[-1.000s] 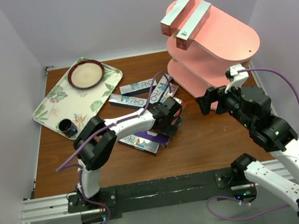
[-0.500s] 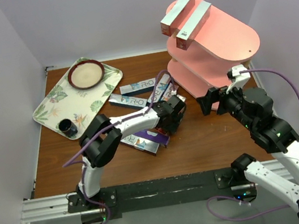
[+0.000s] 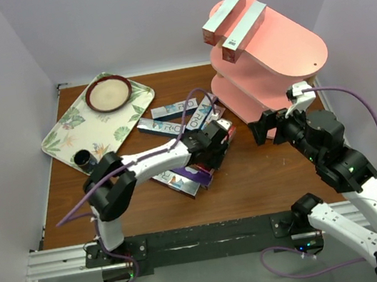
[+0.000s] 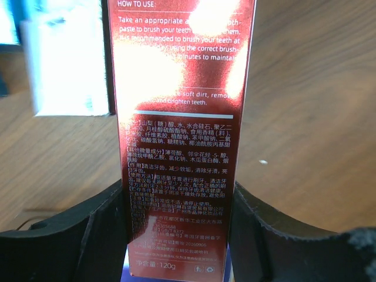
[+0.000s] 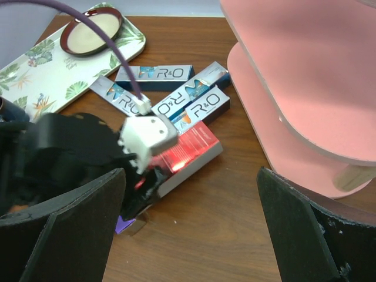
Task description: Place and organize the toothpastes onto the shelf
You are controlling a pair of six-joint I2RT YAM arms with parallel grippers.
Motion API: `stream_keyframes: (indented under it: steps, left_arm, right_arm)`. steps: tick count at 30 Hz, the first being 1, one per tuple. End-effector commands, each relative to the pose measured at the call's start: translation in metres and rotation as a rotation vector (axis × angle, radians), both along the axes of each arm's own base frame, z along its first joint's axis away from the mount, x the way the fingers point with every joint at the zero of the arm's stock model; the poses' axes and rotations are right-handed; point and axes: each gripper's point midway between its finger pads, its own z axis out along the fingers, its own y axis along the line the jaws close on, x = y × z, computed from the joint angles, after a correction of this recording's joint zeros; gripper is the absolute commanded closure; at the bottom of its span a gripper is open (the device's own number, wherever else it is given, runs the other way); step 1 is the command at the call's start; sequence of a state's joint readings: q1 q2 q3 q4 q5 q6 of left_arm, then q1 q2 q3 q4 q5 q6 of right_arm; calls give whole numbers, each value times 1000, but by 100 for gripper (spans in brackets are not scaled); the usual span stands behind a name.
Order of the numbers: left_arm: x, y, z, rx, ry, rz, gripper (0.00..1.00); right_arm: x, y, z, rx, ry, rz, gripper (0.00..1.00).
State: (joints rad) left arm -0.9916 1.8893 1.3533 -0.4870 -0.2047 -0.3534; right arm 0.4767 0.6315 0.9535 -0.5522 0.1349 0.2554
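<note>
Red, glossy cardboard sits pinched between my left fingers (image 4: 76, 247): the slim red toothpaste box (image 4: 182, 147), foil-shiny, held just above the brown wooden table (image 4: 305, 88) near the other boxes (image 5: 155, 73). A second ago those fingers gaped wide. My right fingers (image 5: 64, 235) hang spread and empty beside the pink shelf (image 5: 305, 76).

Lab cell: blank walls (image 3: 153, 16), mounting rail (image 3: 56, 260)

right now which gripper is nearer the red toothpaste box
Left. The left gripper has the red toothpaste box between its fingers; the right gripper hangs apart, beside the shelf.
</note>
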Motion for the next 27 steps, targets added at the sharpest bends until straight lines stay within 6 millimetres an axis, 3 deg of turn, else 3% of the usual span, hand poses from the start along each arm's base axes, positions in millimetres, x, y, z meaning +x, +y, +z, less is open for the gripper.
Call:
stream_keyframes:
  steps: [1,2,4,5,6,7,8,9,10,11,12,13,14,16,17,19,20,27]
  left_arm:
    - [7,-18,72,-257,-113,61,54]
    - [10,-17,88,-306,-139,81,54]
    - [7,-9,90,-354,-129,128,54]
    - [11,-7,109,-427,-152,153,55]
    - [12,-4,115,-480,-140,193,55]
    - [14,9,106,-494,-126,233,55]
    - [15,11,129,-596,-146,244,55]
    - [15,15,135,-662,-126,286,55]
    - [19,31,123,-680,-109,330,55]
    - [18,30,149,-800,-125,319,56]
    - [17,34,153,-856,-105,350,56]
    - [15,43,144,-869,-91,377,56]
    - [13,45,160,-933,-108,372,56]
    - [9,50,160,-977,-99,387,56]
    - [6,49,175,-1030,-119,360,56]
    - [2,50,175,-1054,-119,345,56]
    - [-1,48,185,-1092,-130,314,56]
    - [-24,31,194,-1207,-54,172,56]
  right_arm:
    - [-1,5,10,13,-45,37,2]
    - [-2,6,10,16,-47,44,2]
    - [-2,8,13,18,-56,54,2]
    - [-3,11,13,20,-58,70,2]
    - [-3,14,13,25,-59,91,2]
    - [-4,17,13,28,-56,106,2]
    - [-4,19,12,30,-53,116,2]
    - [-4,23,12,34,-53,132,2]
    - [-4,28,11,39,-44,157,2]
    - [-4,31,8,48,-32,170,2]
    - [-3,35,9,59,-31,185,2]
    - [-5,41,9,71,-25,215,2]
    - [-3,46,5,85,-1,228,2]
    - [-3,56,5,114,11,268,2]
    - [0,61,1,135,32,269,2]
    - [4,67,4,172,31,280,2]
    - [3,72,3,206,49,286,2]
    - [13,96,8,311,86,275,2]
